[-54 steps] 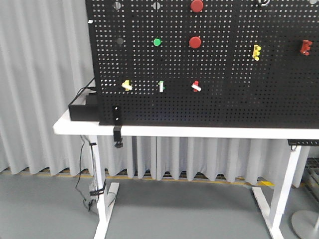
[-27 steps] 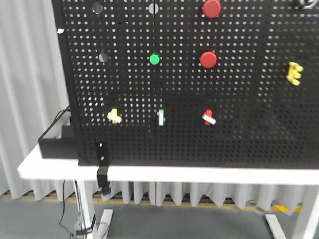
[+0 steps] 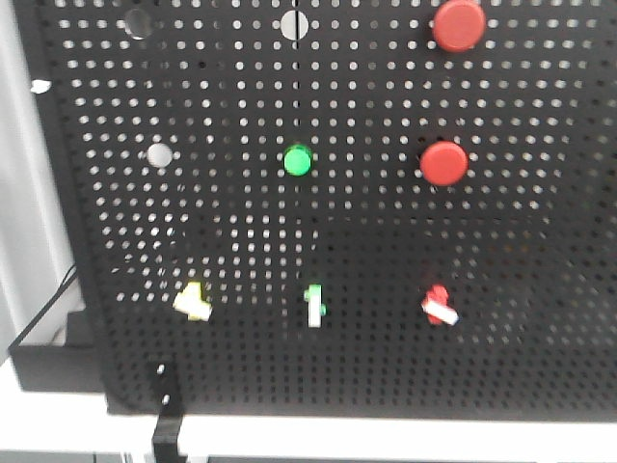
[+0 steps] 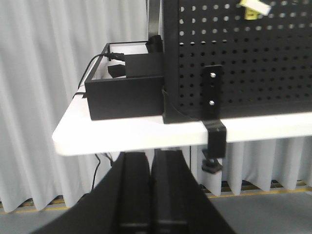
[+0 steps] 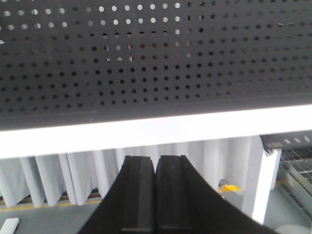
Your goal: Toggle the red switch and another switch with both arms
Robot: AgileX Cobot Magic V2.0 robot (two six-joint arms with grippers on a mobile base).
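Observation:
On the black pegboard (image 3: 386, 241), the tiny red switch (image 3: 439, 305) with a white lever tip sits low right. The pale yellow switch (image 3: 193, 301) sits low left at the same height, and its lower edge shows at the top of the left wrist view (image 4: 253, 7). My left gripper (image 4: 151, 161) is shut with nothing in it, below the white table's edge (image 4: 146, 136). My right gripper (image 5: 156, 163) is also shut and empty, below the table edge (image 5: 156, 131) and the pegboard's bottom (image 5: 146, 63). Neither gripper shows in the front view.
A white toggle with green top (image 3: 314, 305) stands between the two switches. Above are a green button (image 3: 298, 159) and two round red buttons (image 3: 443, 163) (image 3: 459, 24). A black box (image 4: 124, 90) with cables sits at the table's left end, and a black clamp (image 4: 214, 122) grips the edge.
The front view has closed in on the pegboard: the switches and buttons look larger and sit lower in frame, and the table legs and floor have dropped out of view.

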